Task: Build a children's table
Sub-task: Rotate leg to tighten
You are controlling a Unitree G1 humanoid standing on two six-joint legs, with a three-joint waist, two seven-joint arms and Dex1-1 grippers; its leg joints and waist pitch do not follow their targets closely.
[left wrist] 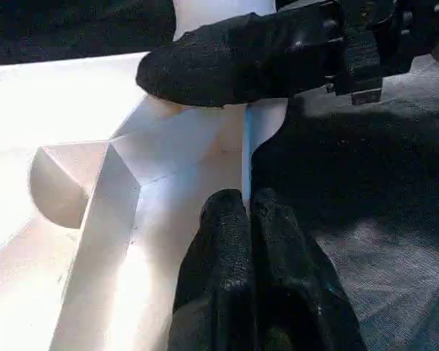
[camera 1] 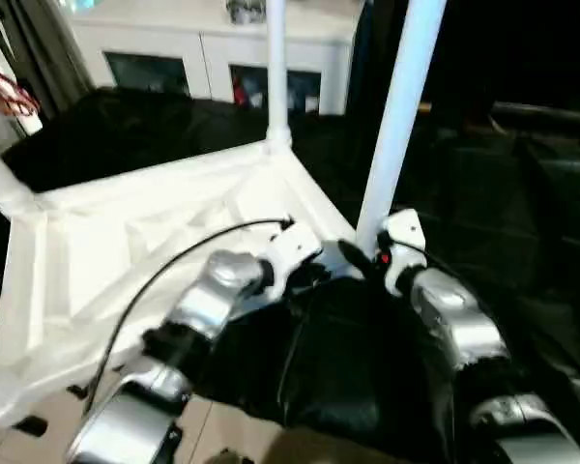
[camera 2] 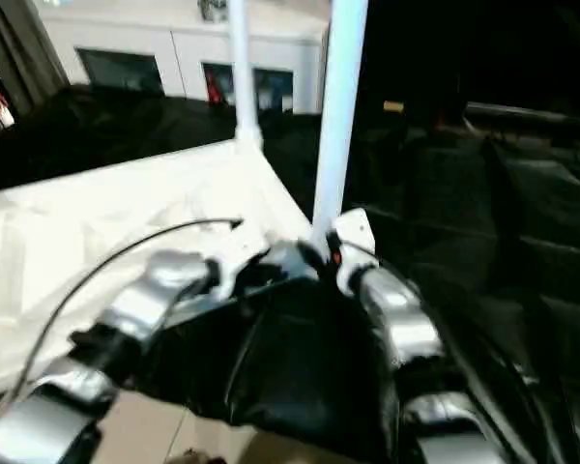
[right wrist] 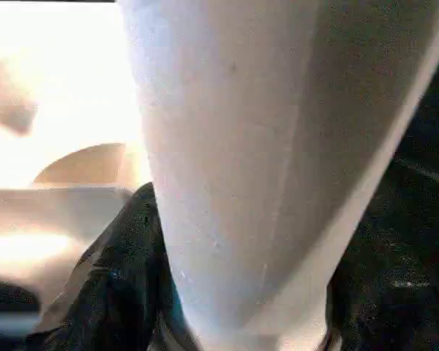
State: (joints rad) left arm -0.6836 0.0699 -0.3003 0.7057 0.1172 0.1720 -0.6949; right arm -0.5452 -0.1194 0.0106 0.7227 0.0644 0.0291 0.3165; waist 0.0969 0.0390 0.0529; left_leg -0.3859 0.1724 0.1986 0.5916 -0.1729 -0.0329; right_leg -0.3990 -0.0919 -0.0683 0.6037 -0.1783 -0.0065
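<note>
Black cloth (camera 1: 126, 130) covers the work surface, with a white cabinet (camera 1: 203, 48) with glass doors along the far wall. On the cloth lies the table top (camera 1: 126, 251), ribbed underside up. Legs stand upright in its corner sockets: the far leg (camera 1: 275, 68) at the far corner, the near leg (camera 1: 401, 106) at the near right corner and another at the left corner. The left gripper (left wrist: 249, 212), jaws pressed together, pinches the top's rim between its tips beside the near socket. The right gripper (right wrist: 241, 292) has its jaws spread around the flared base of the near leg, one finger (left wrist: 234, 58) lying across it.
</note>
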